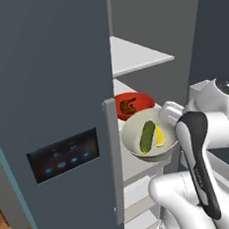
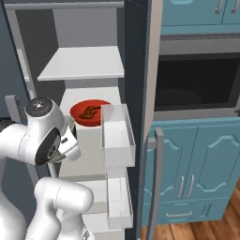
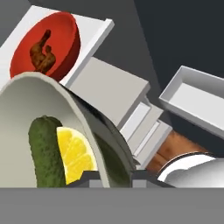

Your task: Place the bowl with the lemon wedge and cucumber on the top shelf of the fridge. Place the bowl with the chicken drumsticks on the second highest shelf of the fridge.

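A pale bowl (image 1: pixel 133 129) holding a cucumber (image 1: pixel 148 135) and a lemon wedge (image 1: pixel 160 137) hangs in front of the open fridge, below the top shelf (image 1: pixel 140 54). My gripper (image 1: pixel 169 129) is shut on its right rim. In the hand view the rim of this bowl (image 3: pixel 26 100) runs down between the fingertips of the gripper (image 3: pixel 116 177). Just behind it, a red bowl (image 1: pixel 134 104) with chicken drumsticks sits on the shelf (image 2: pixel 93 96) under the top shelf (image 2: pixel 84 63). The red bowl (image 2: pixel 89 112) also appears in the right base view and, as the red bowl (image 3: pixel 43 46), in the hand view.
The shut grey fridge door with a dark panel (image 1: pixel 63 156) stands close on the left. The open right door carries white bins (image 2: pixel 117 136) near my arm. Blue cabinets (image 2: pixel 197 159) and a dark oven (image 2: pixel 197 84) lie to the right.
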Controlling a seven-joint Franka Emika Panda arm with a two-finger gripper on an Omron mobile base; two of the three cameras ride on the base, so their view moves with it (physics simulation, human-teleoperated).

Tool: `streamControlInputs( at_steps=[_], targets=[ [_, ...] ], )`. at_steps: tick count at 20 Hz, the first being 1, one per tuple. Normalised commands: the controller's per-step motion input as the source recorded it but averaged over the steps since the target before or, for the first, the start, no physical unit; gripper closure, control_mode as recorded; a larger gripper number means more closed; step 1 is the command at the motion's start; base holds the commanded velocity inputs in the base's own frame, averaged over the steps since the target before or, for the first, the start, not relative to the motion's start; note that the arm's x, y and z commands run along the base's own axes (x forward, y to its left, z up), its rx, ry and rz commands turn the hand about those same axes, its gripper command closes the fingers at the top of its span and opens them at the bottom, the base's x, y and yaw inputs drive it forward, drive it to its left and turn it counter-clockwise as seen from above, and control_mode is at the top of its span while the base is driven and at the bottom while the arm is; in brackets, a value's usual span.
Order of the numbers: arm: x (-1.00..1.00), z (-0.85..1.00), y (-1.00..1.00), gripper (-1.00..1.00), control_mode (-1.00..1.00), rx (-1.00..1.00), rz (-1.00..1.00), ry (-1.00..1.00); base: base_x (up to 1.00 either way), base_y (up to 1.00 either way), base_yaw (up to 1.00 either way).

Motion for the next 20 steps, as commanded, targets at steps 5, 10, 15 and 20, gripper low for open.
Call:
streamControlInputs(
  at_steps=[5, 10, 15, 20],
  targets=[
    [-0.34, 0.44, 0.00, 1.00, -1.00, 0.09, -0.31, -0.04, 0.00, 0.00, 0.00],
    [-0.02, 0.63, 0.00, 1.00, -1.00, 0.11, -0.34, -0.22, 0.00, 0.00, 0.00],
    [-0.21, 0.60, 0.00, 1.00, -1.00, 0.34, -0.22, -0.33, 0.00, 0.00, 0.00],
    [0.20, 0.48, -0.01, 1.00, -1.00, 0.33, -0.14, -0.16, 0.00, 0.00, 0.00]
  ],
)
